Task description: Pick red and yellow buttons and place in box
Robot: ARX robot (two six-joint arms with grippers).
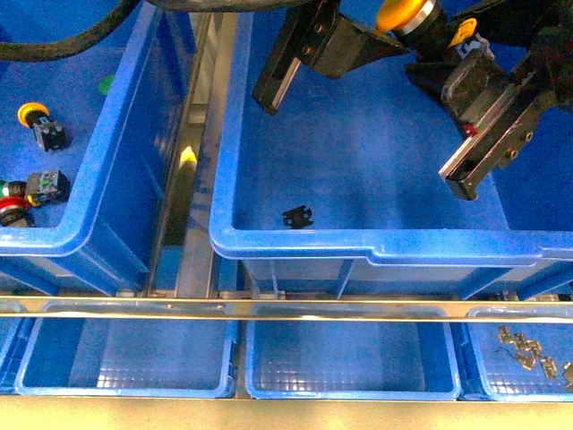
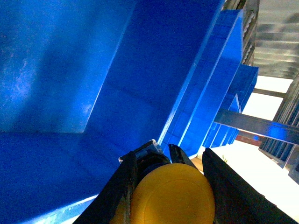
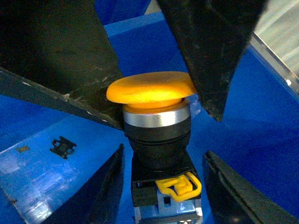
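Observation:
A yellow button [image 1: 407, 13] with a black body hangs over the far part of the box [image 1: 295, 242], a large deep blue crate. My left gripper [image 1: 398, 27] is shut on it; the cap [image 2: 173, 196] fills the space between the fingers [image 2: 119, 186]. My right gripper [image 1: 452, 63] is open and straddles the button's body [image 3: 161, 158] without touching it, gaps on both sides. A second yellow button [image 1: 34, 115] and a red button [image 1: 11, 208] lie in the blue crate on the left.
A small black part [image 1: 298, 217] lies on the box floor near its front wall. The left crate [image 1: 116, 116] also holds a green-capped button [image 1: 40, 185]. Shallow blue trays [image 1: 125, 363] line the front; the right one holds metal clips [image 1: 528, 349].

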